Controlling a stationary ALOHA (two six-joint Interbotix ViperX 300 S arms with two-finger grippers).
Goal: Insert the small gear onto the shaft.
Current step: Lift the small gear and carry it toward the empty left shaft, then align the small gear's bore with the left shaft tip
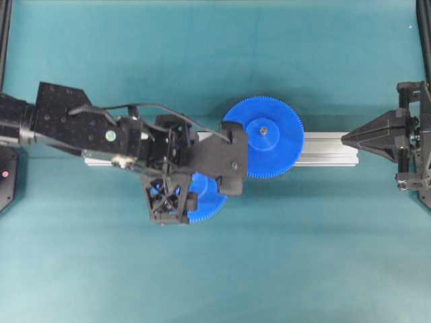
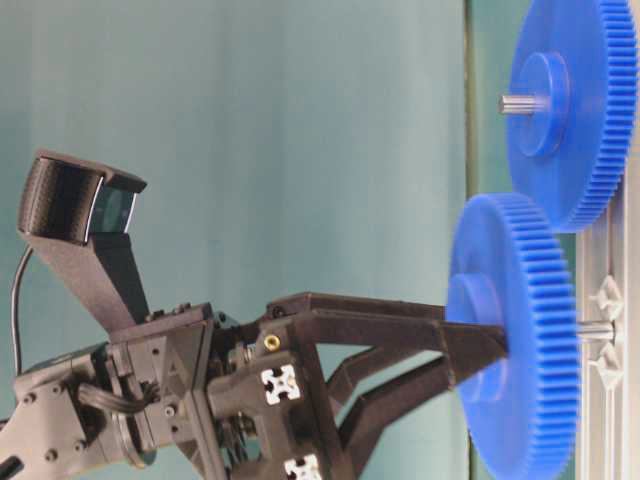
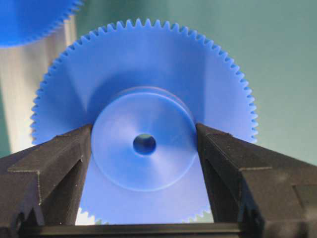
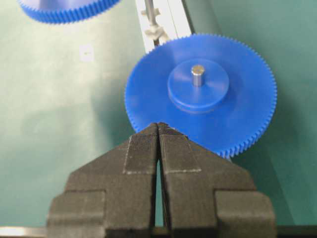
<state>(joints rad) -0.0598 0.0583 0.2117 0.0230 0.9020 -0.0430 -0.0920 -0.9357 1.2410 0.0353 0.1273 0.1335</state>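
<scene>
The left tool grips the small gear by its hub, held at about 7 o'clock from the big gear in the overhead view. In the table-level view the shaft shows just behind the gear; I cannot tell whether it has entered the bore. A tilted gear could jam, or its teeth could clash with the big gear's. The right tool rests closed and empty, well apart.

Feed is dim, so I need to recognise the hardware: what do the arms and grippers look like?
Both are matte black. The left gripper has long tapering fingers, a loose black cable, perforated plates and a hooded wrist camera. The right gripper has ribbed, wedge-shaped fingers.
</scene>
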